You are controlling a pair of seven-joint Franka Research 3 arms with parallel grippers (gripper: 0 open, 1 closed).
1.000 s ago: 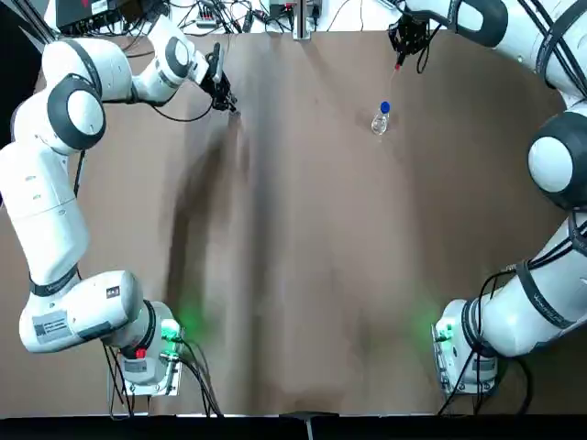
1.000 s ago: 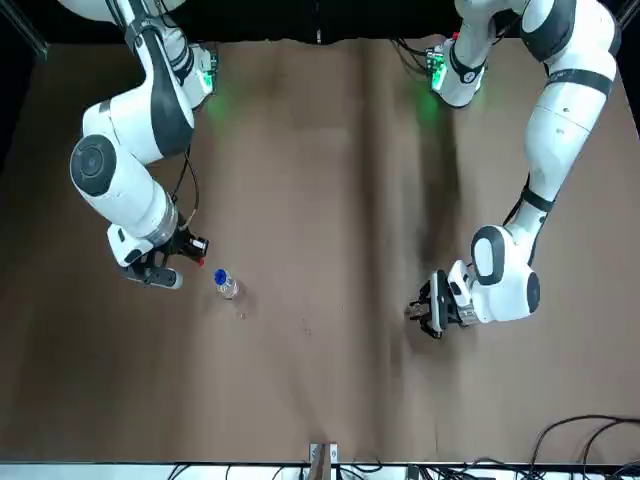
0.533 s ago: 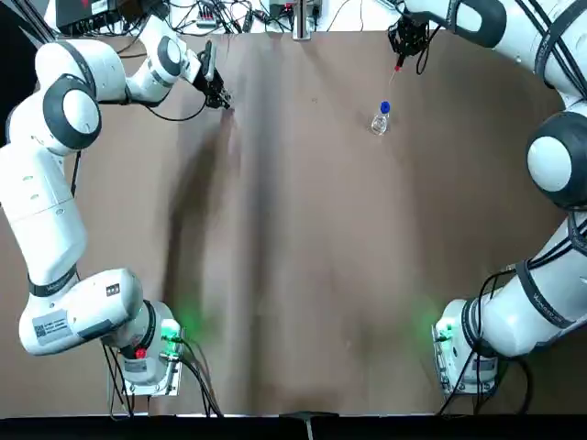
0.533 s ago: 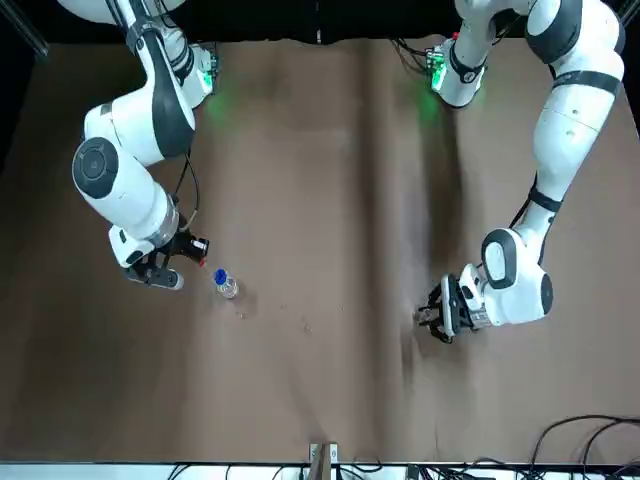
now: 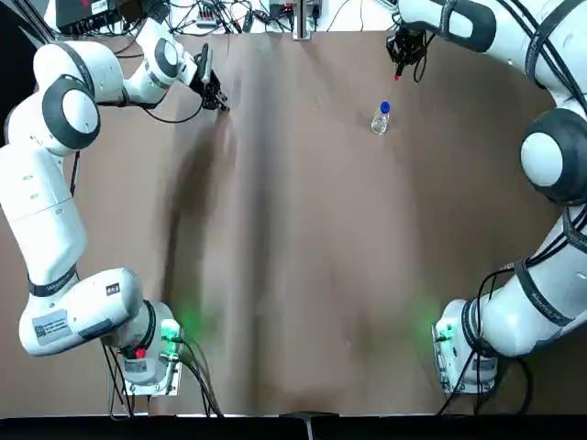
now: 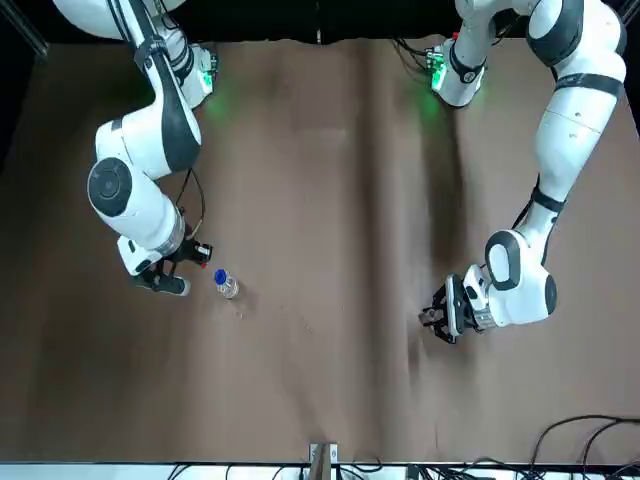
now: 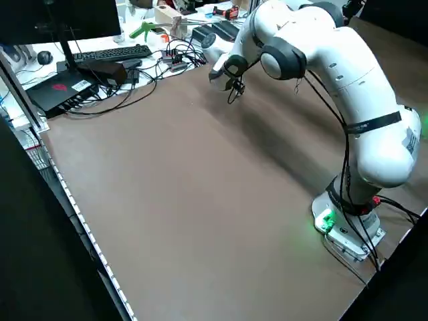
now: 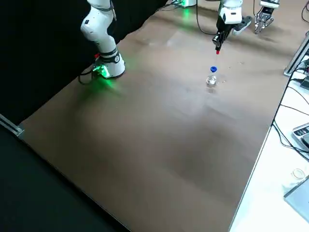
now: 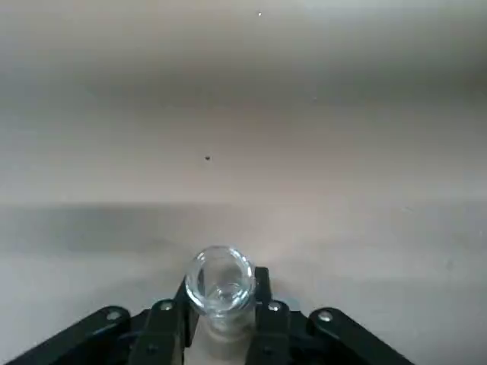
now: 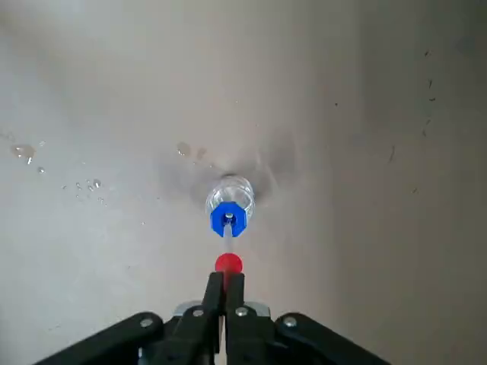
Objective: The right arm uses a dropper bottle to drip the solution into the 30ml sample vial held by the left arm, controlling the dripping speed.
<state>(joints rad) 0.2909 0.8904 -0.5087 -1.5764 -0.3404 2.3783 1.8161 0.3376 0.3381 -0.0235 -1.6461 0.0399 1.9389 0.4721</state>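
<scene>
Right wrist view shows the right gripper (image 10: 225,285) closed on the red bulb of the dropper (image 10: 228,264), lifted clear of the bottle (image 10: 229,205), which stands upright on the table (image 10: 396,251) directly beneath it, blue collar up. A few wet spots (image 10: 23,150) lie on the cloth nearby. From overhead this pair sits at the far right of the table, gripper just beyond the bottle.

The left gripper (image 9: 220,319) is clamped on the vial (image 9: 220,281), whose round open mouth shows between the fingers. Overhead, that gripper (image 5: 213,92) is at the far left, low over the cloth, well apart from the right gripper (image 5: 401,55) and the bottle (image 5: 381,119).

My reading: both pick-ups are done and the dropper is out, presumably loaded, though the frames do not show liquid in its stem. The step in hand is setting the vial down, away from the dropper; no dripping is possible with this gap between them.

The next move calls for opening the left gripper and leaving the vial standing on the table, with the dropper staying by its bottle. The bottle stands in the path between them, so either arm should pass above or around it
</scene>
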